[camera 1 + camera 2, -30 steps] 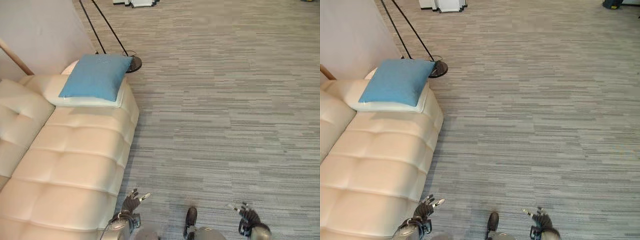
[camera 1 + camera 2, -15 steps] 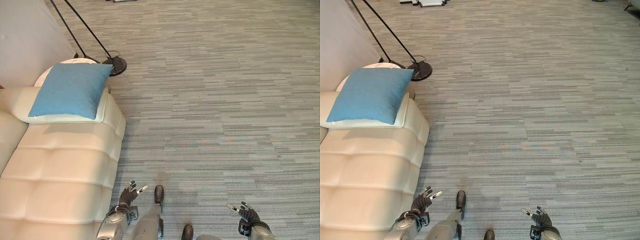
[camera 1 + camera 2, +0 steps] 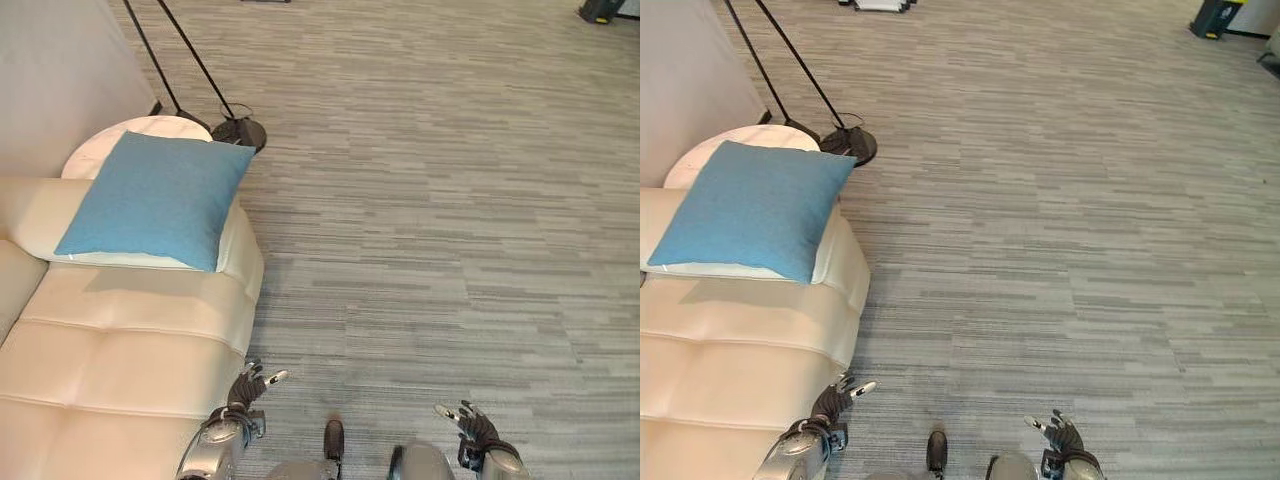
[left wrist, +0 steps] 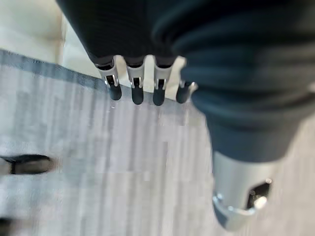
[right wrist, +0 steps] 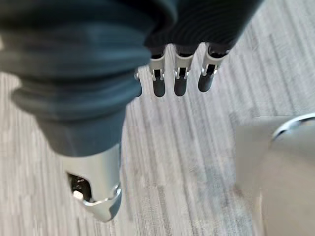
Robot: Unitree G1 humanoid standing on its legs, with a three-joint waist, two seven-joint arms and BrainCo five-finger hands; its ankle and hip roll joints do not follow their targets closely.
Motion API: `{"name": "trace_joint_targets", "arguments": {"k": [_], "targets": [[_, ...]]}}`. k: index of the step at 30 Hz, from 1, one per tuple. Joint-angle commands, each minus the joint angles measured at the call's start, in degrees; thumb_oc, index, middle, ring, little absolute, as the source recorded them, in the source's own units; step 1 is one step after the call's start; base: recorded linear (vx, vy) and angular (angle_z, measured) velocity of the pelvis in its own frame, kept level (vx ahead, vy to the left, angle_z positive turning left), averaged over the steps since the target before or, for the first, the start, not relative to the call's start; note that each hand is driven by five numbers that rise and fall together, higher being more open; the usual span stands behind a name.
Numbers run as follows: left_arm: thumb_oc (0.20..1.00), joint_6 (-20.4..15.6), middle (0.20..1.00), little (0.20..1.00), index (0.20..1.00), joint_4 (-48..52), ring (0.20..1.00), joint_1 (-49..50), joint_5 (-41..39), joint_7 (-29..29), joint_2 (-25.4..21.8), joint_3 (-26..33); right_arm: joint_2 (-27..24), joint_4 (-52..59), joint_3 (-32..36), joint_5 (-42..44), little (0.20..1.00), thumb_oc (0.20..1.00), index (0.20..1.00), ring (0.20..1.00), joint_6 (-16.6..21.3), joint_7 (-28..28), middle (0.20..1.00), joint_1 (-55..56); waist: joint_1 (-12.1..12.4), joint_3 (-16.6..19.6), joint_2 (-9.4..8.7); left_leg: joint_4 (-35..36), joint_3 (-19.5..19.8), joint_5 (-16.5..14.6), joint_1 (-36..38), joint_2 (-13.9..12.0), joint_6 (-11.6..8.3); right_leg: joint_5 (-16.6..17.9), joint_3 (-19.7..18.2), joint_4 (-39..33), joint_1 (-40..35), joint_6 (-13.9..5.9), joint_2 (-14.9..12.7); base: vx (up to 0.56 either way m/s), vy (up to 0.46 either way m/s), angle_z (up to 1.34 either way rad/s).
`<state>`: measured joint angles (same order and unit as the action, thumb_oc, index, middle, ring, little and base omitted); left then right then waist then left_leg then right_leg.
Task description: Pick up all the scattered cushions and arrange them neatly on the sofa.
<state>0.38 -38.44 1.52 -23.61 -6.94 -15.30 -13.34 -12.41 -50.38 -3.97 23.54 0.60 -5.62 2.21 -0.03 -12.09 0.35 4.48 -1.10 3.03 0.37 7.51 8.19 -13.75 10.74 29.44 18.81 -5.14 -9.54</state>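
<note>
A blue cushion (image 3: 155,198) lies flat on a white cushion (image 3: 235,238) at the far end of the cream sofa (image 3: 120,370). My left hand (image 3: 245,388) hangs low beside the sofa's front edge, open and holding nothing. My right hand (image 3: 472,430) hangs low over the grey carpet, also open and empty. In the left wrist view the left hand's fingers (image 4: 137,86) point down at the carpet beside the sofa's base. In the right wrist view the fingers (image 5: 179,73) extend over bare carpet.
A round white side table (image 3: 150,128) stands behind the sofa's arm. A black floor lamp base (image 3: 238,130) with slanted black poles sits beside it. A dark bin (image 3: 1212,16) stands at the far right. Grey striped carpet (image 3: 450,220) spreads to the right.
The camera has shifted; the sofa and cushions sit slightly further right and nearer in view. Both hands remain low and open.
</note>
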Motion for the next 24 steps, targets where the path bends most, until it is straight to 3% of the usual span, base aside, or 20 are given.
{"name": "trace_joint_targets", "arguments": {"k": [1,2,4,7,9,11,13,14,15,17,18,21,22,23,24], "targets": [[1.0,-1.7,1.0,1.0,1.0,3.0,1.0,-0.5,0.7,0.0,0.3,1.1,-1.5,0.1,-0.4,-0.2,1.0,1.0,1.0,1.0,0.5,-0.3,1.0,-0.3,0.0,-1.5,0.26,0.5,-0.2,-6.4,2.6,-4.5,-5.11,12.0,0.1,-16.6,-6.9,-1.09,3.6,0.35,-0.134,0.0],[1.0,-1.7,1.0,1.0,1.0,2.2,1.0,-1.0,1.7,0.2,0.2,1.4,-1.4,-0.4,0.4,0.0,1.0,1.0,1.0,1.0,0.6,-0.5,1.0,0.1,-0.6,-1.6,-0.28,0.5,0.1,-7.3,3.8,-4.3,-6.02,15.4,-2.3,-29.1,-7.0,-2.5,5.4,0.3,-0.138,0.01],[1.0,-2.0,1.0,1.0,1.0,2.1,1.0,-1.1,2.9,0.9,0.0,1.5,-1.5,-0.8,1.4,-0.3,1.0,1.0,1.0,1.0,0.5,-0.7,1.0,0.5,-1.0,-1.0,-0.74,0.5,0.7,-8.3,5.2,-4.3,-6.75,17.4,-2.7,-34.4,-6.8,-3.57,5.9,0.4,-0.184,0.15],[1.0,-2.1,1.0,1.0,1.0,2.2,1.0,-0.7,3.0,1.5,0.2,1.6,-1.7,-1.1,2.1,-0.7,1.0,1.0,1.0,1.0,0.4,-0.6,1.0,1.1,-1.2,-0.4,-0.89,0.5,1.6,-9.4,7.1,-4.3,-7.08,18.2,-1.1,-34.3,-8.3,-3.46,5.9,0.32,-0.135,0.28],[1.0,-1.9,1.0,1.0,1.0,0.9,1.0,0.0,3.4,1.7,1.0,1.3,-2.3,-2.3,2.0,-1.0,1.0,1.0,1.0,1.0,0.5,-0.1,1.0,2.0,-1.6,1.5,-0.54,-3.0,2.5,-11.8,9.4,-5.6,-7.84,17.8,-1.5,-32.4,-9.9,-2.02,6.6,0.56,-0.268,0.5],[1.0,-1.8,1.0,1.0,1.0,1.0,1.0,0.5,3.3,2.3,1.3,1.0,-2.9,-2.5,1.8,-0.6,1.0,1.0,1.0,1.0,0.6,0.5,1.0,1.9,-1.5,2.3,-0.29,-9.8,2.6,-10.7,8.6,-6.9,-9.3,16.0,-0.7,-31.2,-11.7,-0.72,7.3,0.5,-0.305,0.51],[1.0,-1.5,1.0,1.0,1.0,1.6,1.0,0.7,3.3,2.3,1.4,0.5,-3.6,-2.7,1.2,-0.5,1.0,1.0,1.0,1.0,0.7,0.5,1.0,1.9,-1.4,2.3,-0.14,-16.9,2.8,-7.5,6.6,-7.5,-10.57,14.5,-0.3,-31.8,-14.4,0.66,8.2,0.29,-0.218,0.29],[1.0,-1.5,1.0,1.0,1.0,1.6,1.0,0.7,3.3,2.3,1.4,0.5,-3.6,-2.7,1.2,-0.5,1.0,1.0,1.0,1.0,0.7,0.5,1.0,1.9,-1.5,2.3,-0.09,-17.2,2.9,-7.7,6.4,-7.6,-10.59,14.5,-0.2,-31.8,-14.4,0.68,8.3,0.3,-0.275,0.07],[1.0,-1.4,1.0,1.0,1.0,2.3,1.0,0.9,3.0,2.5,1.4,0.2,-4.1,-2.1,0.8,-0.2,1.0,1.0,1.0,1.0,0.9,0.9,1.0,2.1,-0.8,1.7,-0.42,-27.4,3.4,-3.5,2.2,-7.7,-11.38,12.9,0.2,-32.9,-17.7,2.23,8.9,0.25,-0.25,0.09],[1.0,-1.4,1.0,1.0,1.0,2.6,1.0,0.7,2.7,2.1,1.3,0.3,-4.7,-1.8,0.4,-0.6,1.0,1.0,1.0,1.0,1.0,0.9,1.0,1.8,-0.1,0.6,-0.81,-36.3,3.7,-1.0,-2.3,-7.3,-11.55,11.6,0.9,-33.3,-20.1,3.45,9.2,0.29,-0.269,0.07],[1.0,-1.4,1.0,1.0,1.0,2.4,1.0,0.7,2.6,2.1,1.2,0.3,-4.8,-2.1,0.5,-0.5,1.0,1.0,1.0,1.0,0.8,0.8,1.0,1.7,-0.1,0.5,-0.94,-37.3,2.5,-1.6,-3.4,-7.9,-11.43,11.0,1.1,-33.5,-20.7,3.68,9.2,0.21,-0.176,0.01],[1.0,-1.3,1.0,1.0,1.0,2.2,1.0,0.3,2.1,1.8,1.3,0.3,-5.0,-3.0,0.9,-0.4,1.0,1.0,1.0,1.0,0.4,0.2,1.0,1.3,0.3,-0.1,-2.29,-32.2,-1.3,-5.5,-8.5,-8.0,-10.2,9.9,2.3,-33.7,-22.7,3.67,7.7,0.25,-0.111,-0.01],[1.0,-1.4,1.0,1.0,1.0,2.5,1.0,0.7,2.2,1.8,1.1,0.2,-5.2,-3.0,0.9,-0.7,1.0,1.0,1.0,1.0,0.5,0.1,1.0,1.6,0.4,0.5,-2.76,-20.1,-2.4,-6.9,-9.0,-7.5,-9.82,9.1,3.1,-34.2,-23.8,3.08,7.3,0.31,-0.048,0.04],[1.0,-1.3,1.0,1.0,1.0,2.5,1.0,0.7,2.2,1.8,1.1,0.2,-5.2,-3.0,0.9,-0.7,1.0,1.0,1.0,1.0,0.5,0.1,1.0,1.6,0.4,0.4,-2.84,-19.7,-2.5,-6.7,-8.7,-7.4,-9.8,9.0,3.1,-34.2,-23.9,3.06,7.2,0.33,-0.009,0.27],[1.0,-1.3,1.0,1.0,1.0,2.5,1.0,0.7,2.5,1.7,1.3,0.0,-5.2,-2.8,0.8,-1.2,1.0,1.0,1.0,1.0,0.4,0.1,1.0,1.8,0.3,0.6,-2.62,-13.8,-2.5,-5.0,-7.9,-7.9,-10.13,8.4,3.7,-34.3,-24.5,3.05,7.3,0.1,0.009,0.42]]}}
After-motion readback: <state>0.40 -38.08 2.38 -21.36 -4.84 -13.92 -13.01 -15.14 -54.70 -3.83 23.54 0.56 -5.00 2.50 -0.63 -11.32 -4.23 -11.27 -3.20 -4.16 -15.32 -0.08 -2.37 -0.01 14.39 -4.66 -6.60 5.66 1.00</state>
